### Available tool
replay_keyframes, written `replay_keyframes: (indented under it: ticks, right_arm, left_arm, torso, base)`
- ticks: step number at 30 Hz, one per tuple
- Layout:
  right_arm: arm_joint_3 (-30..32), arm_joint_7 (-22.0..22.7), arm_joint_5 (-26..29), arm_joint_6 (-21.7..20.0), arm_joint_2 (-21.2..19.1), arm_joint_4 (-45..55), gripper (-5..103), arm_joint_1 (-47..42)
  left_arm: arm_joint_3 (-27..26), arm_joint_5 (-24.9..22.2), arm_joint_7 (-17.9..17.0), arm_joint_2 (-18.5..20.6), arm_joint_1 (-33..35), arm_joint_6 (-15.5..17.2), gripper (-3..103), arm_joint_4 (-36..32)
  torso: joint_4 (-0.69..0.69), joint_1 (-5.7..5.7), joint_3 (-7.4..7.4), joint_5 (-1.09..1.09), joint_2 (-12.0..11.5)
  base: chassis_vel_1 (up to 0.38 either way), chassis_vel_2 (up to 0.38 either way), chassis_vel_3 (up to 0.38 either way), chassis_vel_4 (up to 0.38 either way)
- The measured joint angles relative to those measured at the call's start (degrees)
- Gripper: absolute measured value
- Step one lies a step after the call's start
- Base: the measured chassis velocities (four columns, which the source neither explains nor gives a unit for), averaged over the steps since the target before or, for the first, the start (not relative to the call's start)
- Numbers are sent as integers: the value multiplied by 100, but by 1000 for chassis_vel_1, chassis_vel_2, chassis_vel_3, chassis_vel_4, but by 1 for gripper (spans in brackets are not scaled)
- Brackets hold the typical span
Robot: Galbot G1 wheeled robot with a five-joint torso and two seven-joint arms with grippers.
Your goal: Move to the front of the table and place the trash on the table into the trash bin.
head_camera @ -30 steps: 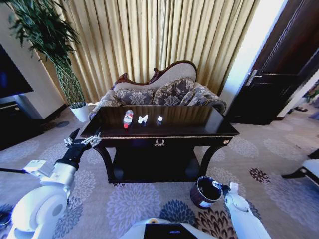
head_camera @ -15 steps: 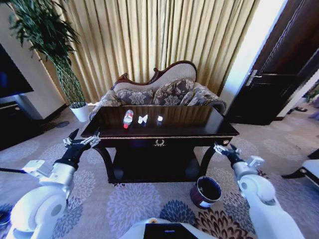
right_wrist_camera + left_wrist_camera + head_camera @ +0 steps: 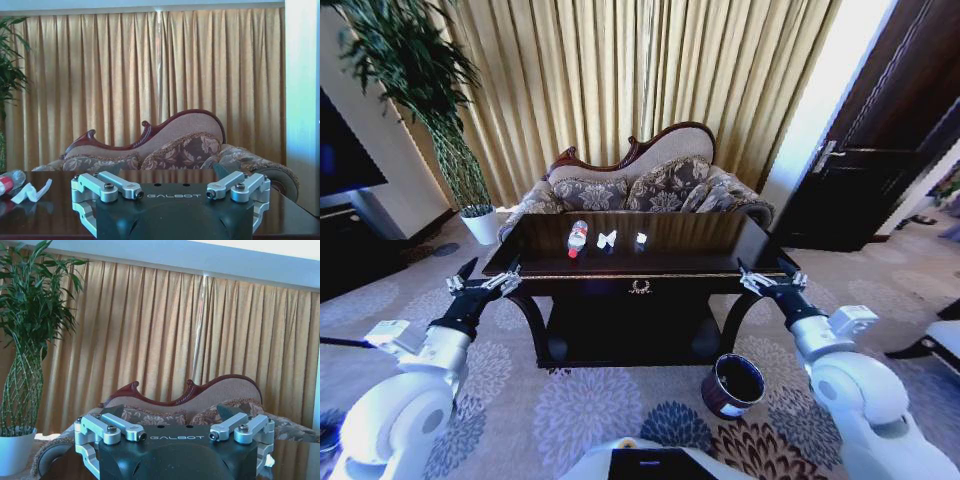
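The tabletop (image 3: 700, 245) lies bare across its right half and front edge, open to approach. A bottle (image 3: 577, 237) and paper scraps (image 3: 607, 239) cluster left of centre. A sofa (image 3: 640, 185) blocks the far side.

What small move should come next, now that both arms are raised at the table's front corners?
Probably drive the base a little forward to the table, arms held as they are. The left gripper's jaws are open and empty, and the bottle lies on the left of the trash row, nearest that arm. The right gripper also waits open; the trash bin stands on the floor below it.
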Motion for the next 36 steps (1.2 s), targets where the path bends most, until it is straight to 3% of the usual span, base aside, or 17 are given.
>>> replay_keyframes:
  ticks: [36]
  right_arm:
    - [-168, -30, 18, -190, -76, -57, 100, 80]
  left_arm:
    - [9, 35, 10, 6, 6, 24, 100, 0]
  torso:
    - [0, 1, 1, 0, -1]
  base:
    - [-64, 60, 64, -58]
